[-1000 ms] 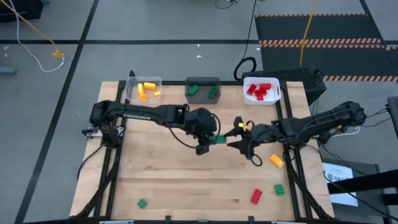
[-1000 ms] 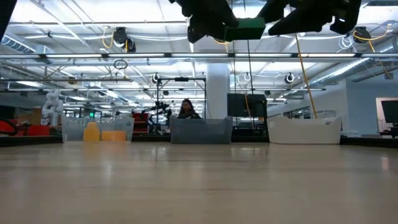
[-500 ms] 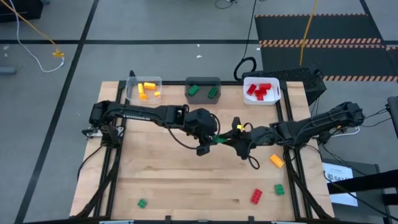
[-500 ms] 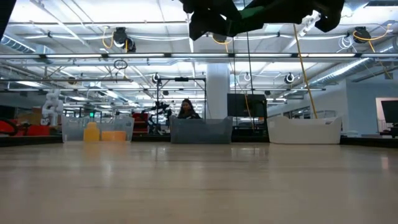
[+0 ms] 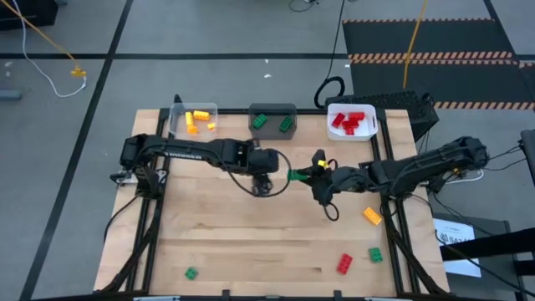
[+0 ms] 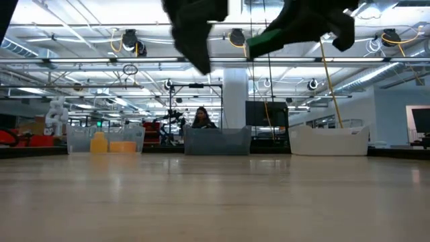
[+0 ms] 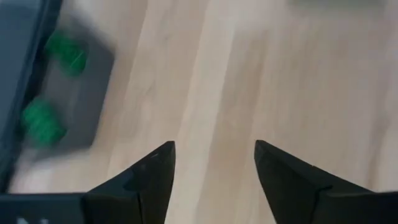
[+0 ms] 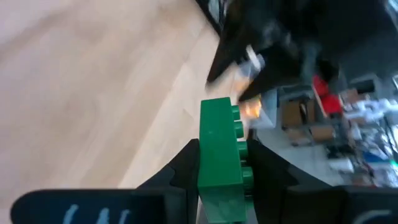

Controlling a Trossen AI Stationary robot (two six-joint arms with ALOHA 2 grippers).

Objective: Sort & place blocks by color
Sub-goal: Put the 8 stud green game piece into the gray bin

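Observation:
My right gripper (image 5: 305, 176) is over the middle of the table, shut on a green studded block (image 5: 294, 176). In the low view the block (image 6: 272, 39) is high above the tabletop. My left gripper (image 5: 261, 181) hangs open just to the table's left of the block and holds nothing; its wrist view shows bare wood between its fingers (image 7: 214, 149). Loose on the near part of the table lie a green block (image 5: 191, 272), a red block (image 5: 343, 264), another green block (image 5: 375, 255) and an orange block (image 5: 372, 216). My right gripper pinches the green block (image 8: 219, 163) between its two fingers (image 8: 186, 165), one on each flat side, with the studs pointing sideways. The fingers come about level from the table's right. The block's free end sticks out past the fingertips, and the block is lifted clear of the table.
Along the far edge stand three bins: a clear bin (image 5: 177, 125) with yellow blocks, a dark grey bin (image 5: 272, 109) with green blocks, also in the left wrist view (image 7: 93, 74), and a white bin (image 5: 332, 130) with red blocks. Bare wood lies between the arms and the near blocks.
The green block has passed from my left gripper to my right. My right gripper moved toward the table's left and took hold of it. My left gripper let go and drew back toward the table's left. The block stayed in the air above the table's middle.

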